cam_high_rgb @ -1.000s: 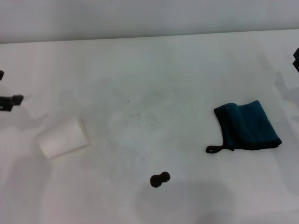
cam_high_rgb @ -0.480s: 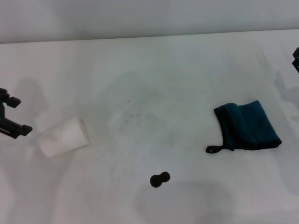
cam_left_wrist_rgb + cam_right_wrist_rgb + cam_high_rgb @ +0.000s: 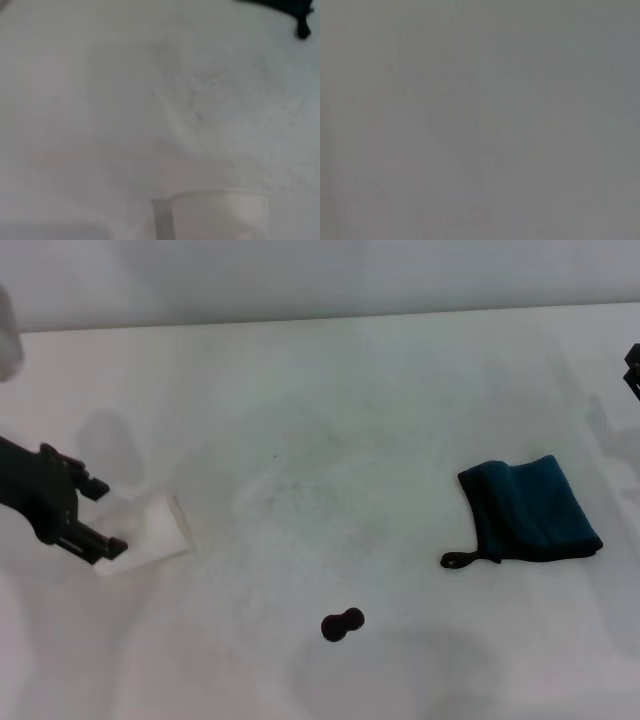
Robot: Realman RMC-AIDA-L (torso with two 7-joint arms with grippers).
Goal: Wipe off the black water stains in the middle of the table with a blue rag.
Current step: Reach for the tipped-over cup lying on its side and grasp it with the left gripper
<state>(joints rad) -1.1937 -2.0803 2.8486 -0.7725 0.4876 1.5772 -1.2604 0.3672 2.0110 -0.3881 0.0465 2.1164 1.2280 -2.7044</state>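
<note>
The black water stains [image 3: 342,624] are one small two-lobed blot on the white table [image 3: 380,420], near its front middle. The blue rag [image 3: 530,508] lies folded to the right, its black loop [image 3: 457,560] pointing left; the left wrist view catches its edge [image 3: 280,4] and loop [image 3: 302,32]. My left gripper [image 3: 102,516] is open at the far left, its fingers above the left end of a white paper cup. Only a dark sliver of my right gripper [image 3: 633,368] shows at the right edge, well behind the rag.
The white paper cup [image 3: 152,528] lies on its side at the left, partly hidden by the left gripper; its rim [image 3: 220,210] also shows in the left wrist view. A tiny dark speck [image 3: 276,455] sits mid-table. The right wrist view is blank grey.
My left arm has come in from the left edge, forward and to the right, and now covers the cup's left end. The rag, the stain and the right arm have not moved.
</note>
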